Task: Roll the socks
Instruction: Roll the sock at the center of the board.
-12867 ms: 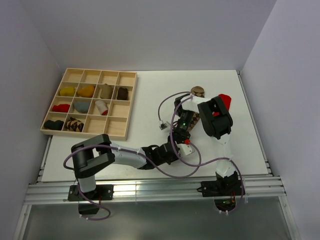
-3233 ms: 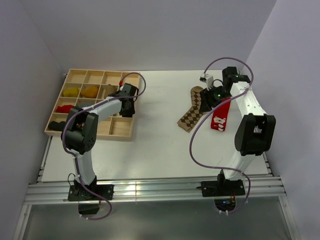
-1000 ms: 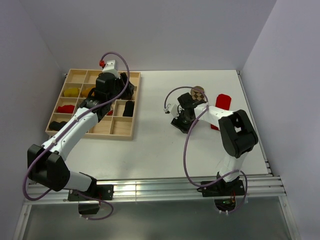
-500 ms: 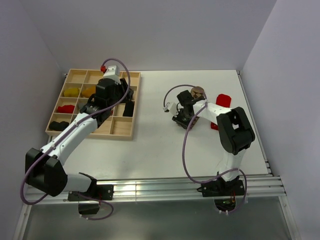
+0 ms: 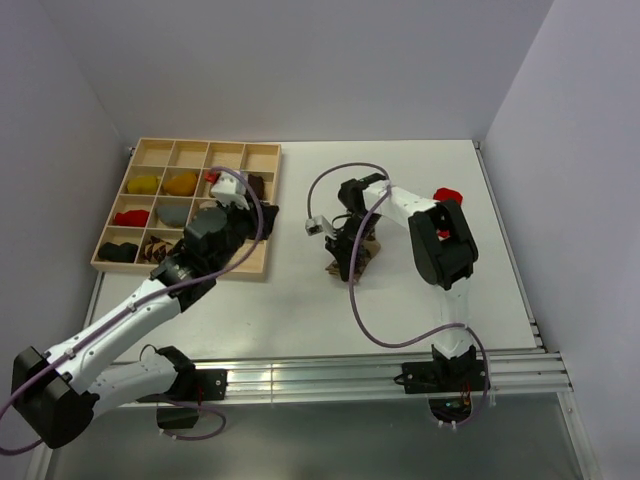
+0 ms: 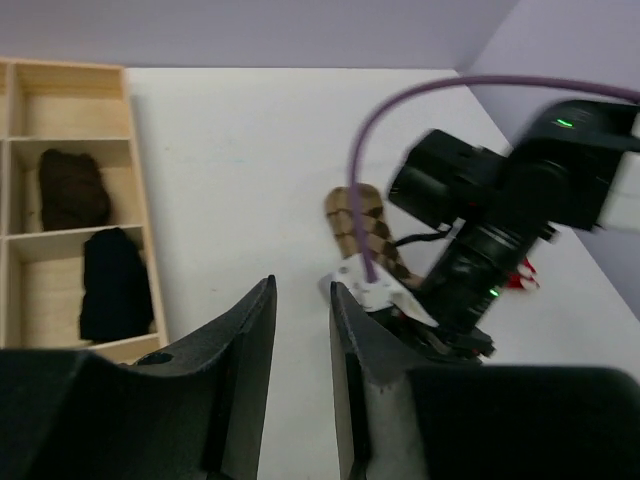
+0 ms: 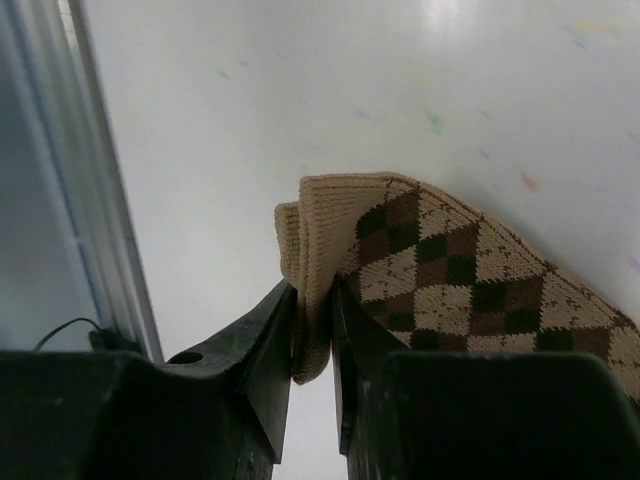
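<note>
The brown-and-tan argyle sock (image 7: 450,270) lies on the white table (image 5: 300,300), and my right gripper (image 7: 312,290) is shut on its folded tan cuff. From above, that right gripper (image 5: 345,262) sits at the near-left end of the argyle sock (image 5: 366,248). The red sock (image 5: 447,193) lies bunched behind the right arm. The black sock (image 6: 115,285) rests in a tray compartment. My left gripper (image 6: 300,285) hovers by the tray's right edge with a narrow bare gap between its jaws. In the top view the left gripper (image 5: 255,218) covers that corner.
The wooden compartment tray (image 5: 190,143) at the back left holds yellow (image 5: 140,184), orange (image 5: 180,183), grey (image 5: 172,212) and red (image 5: 130,217) bundles. A dark brown bundle (image 6: 72,188) sits in a right-hand cell. Purple cables loop off both arms.
My left arm swung from over the tray's back toward its near right edge, jaws now part open. My right gripper shut on the argyle sock's cuff and drew it toward the near left.
</note>
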Robot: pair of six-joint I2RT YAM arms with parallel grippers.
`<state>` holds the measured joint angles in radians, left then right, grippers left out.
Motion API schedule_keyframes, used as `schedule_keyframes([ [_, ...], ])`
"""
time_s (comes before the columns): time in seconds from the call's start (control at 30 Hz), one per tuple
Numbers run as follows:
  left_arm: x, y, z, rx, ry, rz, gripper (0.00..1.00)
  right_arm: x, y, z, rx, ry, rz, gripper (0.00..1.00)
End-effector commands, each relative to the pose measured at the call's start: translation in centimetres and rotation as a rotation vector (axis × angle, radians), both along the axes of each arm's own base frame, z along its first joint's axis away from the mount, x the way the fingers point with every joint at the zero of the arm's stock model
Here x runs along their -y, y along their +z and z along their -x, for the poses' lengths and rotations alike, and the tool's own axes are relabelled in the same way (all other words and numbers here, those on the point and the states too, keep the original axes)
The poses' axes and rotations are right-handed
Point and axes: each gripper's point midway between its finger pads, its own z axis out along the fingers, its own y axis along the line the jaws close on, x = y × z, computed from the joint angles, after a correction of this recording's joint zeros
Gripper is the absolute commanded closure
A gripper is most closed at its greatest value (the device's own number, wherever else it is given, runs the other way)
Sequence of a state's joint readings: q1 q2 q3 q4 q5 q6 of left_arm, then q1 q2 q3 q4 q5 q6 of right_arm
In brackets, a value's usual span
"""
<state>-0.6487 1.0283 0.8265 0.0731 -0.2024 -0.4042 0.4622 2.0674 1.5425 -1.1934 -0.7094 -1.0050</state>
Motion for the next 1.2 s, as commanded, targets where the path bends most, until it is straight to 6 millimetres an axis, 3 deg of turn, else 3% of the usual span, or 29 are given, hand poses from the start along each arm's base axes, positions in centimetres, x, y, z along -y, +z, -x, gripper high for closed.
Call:
schedule_keyframes([
  [0.0, 2.0, 0.2, 1.8, 0.101, -0.066, -0.064, 0.67, -0.5, 2.7, 5.3, -0.251, 0.054, -0.078, 0.72],
  [0.07, 4.4, -0.2, 3.6, 0.115, -0.152, -0.077, 0.66, -0.2, 2.2, 6.3, -0.266, 0.081, -0.062, 0.72],
  [0.17, 7.6, -2.8, 6.0, 0.122, -0.3, -0.155, 0.63, 0.0, 1.5, 7.2, -0.306, 0.083, -0.052, 0.72],
  [0.23, 9.7, -5.6, 7.6, 0.106, -0.401, -0.231, 0.6, 0.1, 1.2, 7.5, -0.329, 0.072, -0.038, 0.72],
  [0.4, 12.2, -11.3, 9.2, 0.03, -0.517, -0.305, 0.52, 0.0, 0.5, 7.6, -0.401, 0.011, -0.02, 0.72],
  [0.5, 13.5, -12.5, 10.2, 0.024, -0.597, -0.282, 0.49, -0.2, -0.1, 7.2, -0.445, -0.056, 0.016, 0.72],
  [0.9, 16.5, -18.8, 9.8, -0.047, -0.696, -0.361, 0.47, 0.6, -1.3, 6.0, -0.525, -0.201, 0.047, 0.75],
  [1.17, 17.3, -19.8, 8.9, -0.043, -0.699, -0.353, 0.47, 1.3, -1.9, 6.2, -0.532, -0.217, 0.073, 0.75],
])
